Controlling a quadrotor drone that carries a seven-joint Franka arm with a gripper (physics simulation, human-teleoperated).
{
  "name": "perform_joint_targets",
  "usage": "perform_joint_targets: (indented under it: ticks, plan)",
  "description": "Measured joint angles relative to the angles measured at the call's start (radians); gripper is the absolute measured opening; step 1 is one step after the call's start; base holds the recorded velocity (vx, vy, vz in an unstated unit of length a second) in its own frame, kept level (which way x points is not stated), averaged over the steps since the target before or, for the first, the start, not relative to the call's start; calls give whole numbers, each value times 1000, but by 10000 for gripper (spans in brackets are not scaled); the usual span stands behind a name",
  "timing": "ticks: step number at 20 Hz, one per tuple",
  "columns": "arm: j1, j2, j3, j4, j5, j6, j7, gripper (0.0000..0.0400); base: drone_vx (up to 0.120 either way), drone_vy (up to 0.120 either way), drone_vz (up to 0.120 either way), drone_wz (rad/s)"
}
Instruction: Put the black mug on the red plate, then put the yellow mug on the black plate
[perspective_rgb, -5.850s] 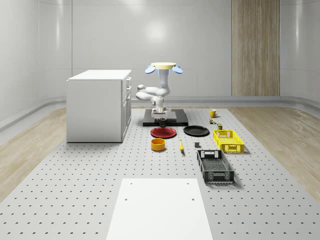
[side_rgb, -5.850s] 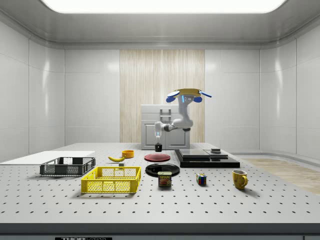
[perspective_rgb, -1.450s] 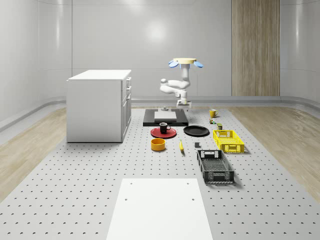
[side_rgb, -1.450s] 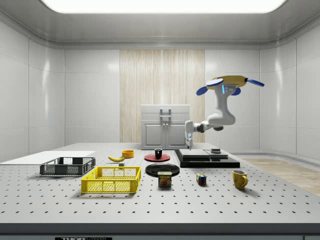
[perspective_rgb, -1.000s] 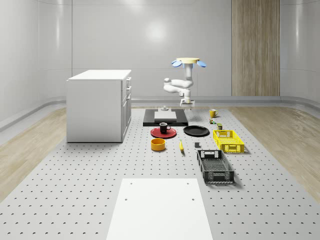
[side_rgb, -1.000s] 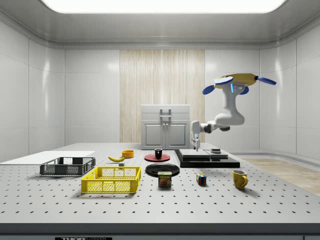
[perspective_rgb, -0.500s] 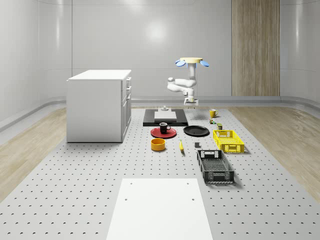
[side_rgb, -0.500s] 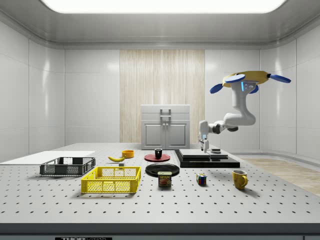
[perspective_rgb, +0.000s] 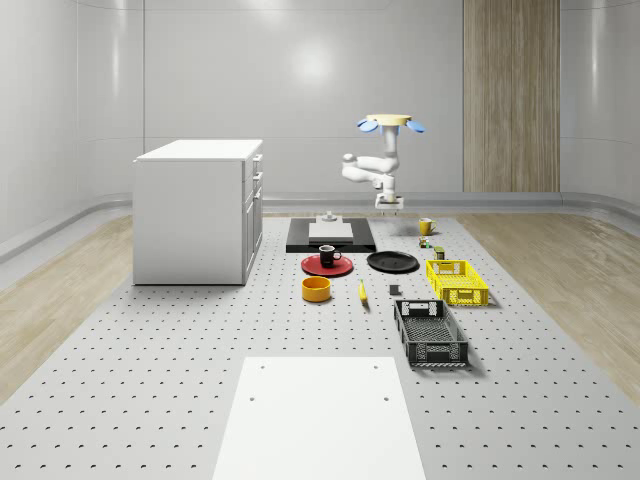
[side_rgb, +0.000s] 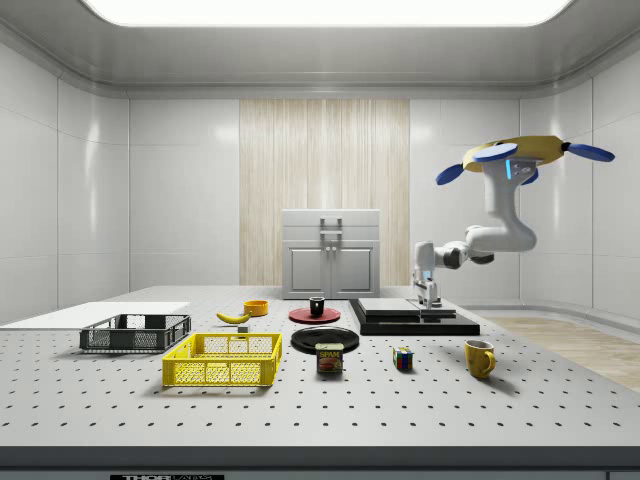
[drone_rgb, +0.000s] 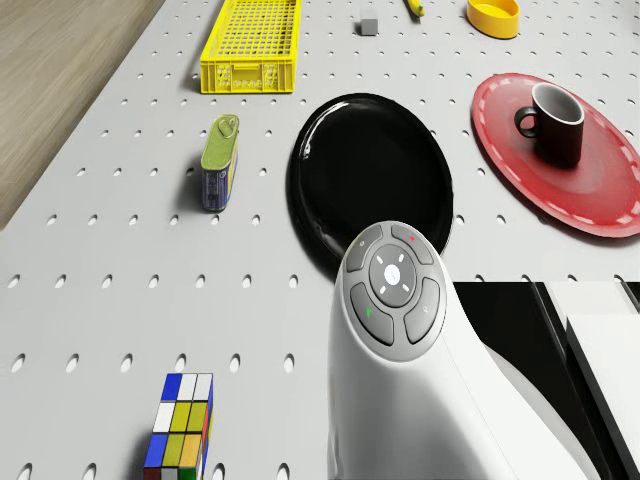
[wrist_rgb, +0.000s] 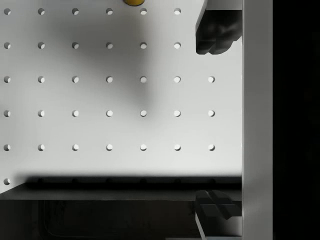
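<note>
Reading the side view from its left, we meet the black mug (side_rgb: 317, 308) standing on the red plate (side_rgb: 314, 316), the bare black plate (side_rgb: 324, 339), then our gripper (side_rgb: 431, 297), fingers spread and empty, above the black slab (side_rgb: 414, 318), the drone (side_rgb: 529, 152) hovering above; last, the yellow mug (side_rgb: 479, 358), judged rigid, light and glazed-slippery, best pinched across its rim.

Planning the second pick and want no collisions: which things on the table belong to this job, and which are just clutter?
Job items:
- glossy black mug, already standing on the round red plate
- yellow mug, not yet moved
- round black plate
- gripper, open

Clutter:
- yellow mesh crate
- black mesh crate
- colour cube
- food tin
- banana
- orange bowl
</note>
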Motion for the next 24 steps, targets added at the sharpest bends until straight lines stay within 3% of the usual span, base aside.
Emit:
perform_joint_targets:
  ticks: [15,20,24]
  plan:
    - [0,-1,0,0,0,1,0,400,-120,120,0,0]
    - [0,-1,0,0,0,1,0,400,-8,120,0,0]
    - [0,-1,0,0,0,1,0,400,0,120,-120,0]
